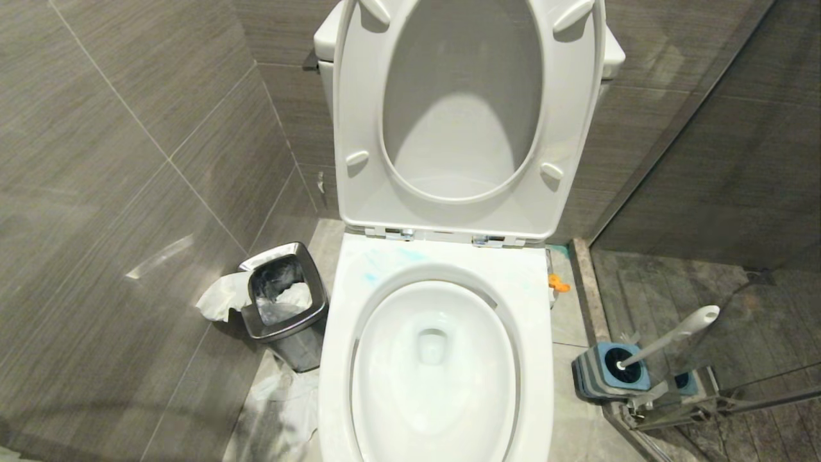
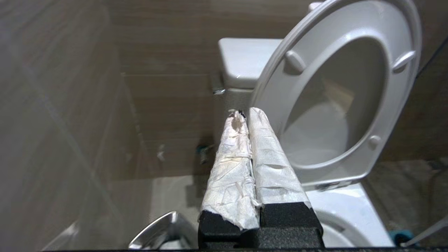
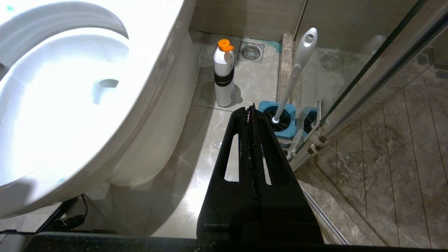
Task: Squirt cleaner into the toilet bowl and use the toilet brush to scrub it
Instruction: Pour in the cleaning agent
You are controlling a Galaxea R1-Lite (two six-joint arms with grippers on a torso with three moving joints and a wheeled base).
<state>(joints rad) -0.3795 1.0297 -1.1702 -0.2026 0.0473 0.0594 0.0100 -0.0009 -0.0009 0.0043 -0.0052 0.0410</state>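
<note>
Floor (image 3: 210, 140) between toilet bowl (image 3: 150, 105) and toilet brush (image 3: 297, 66) holds a white bottle with an orange cap; both end effectors closed, empty.

left gripper (image 2: 245, 117): fingers (image 2: 231, 164) wrapped in white tape or paper, pressed together along their whole length, nothing between them. held level-ish, tips aimed toward the raised toilet seat (image 2: 336, 94), just off its left edge, not touching. right gripper (image 3: 250, 110): bare black slotted fingers (image 3: 271, 157) closed flat against each other, empty. points down at the floor on the right side of the toilet, well apart from it. neither arm shows in the head view.
</note>
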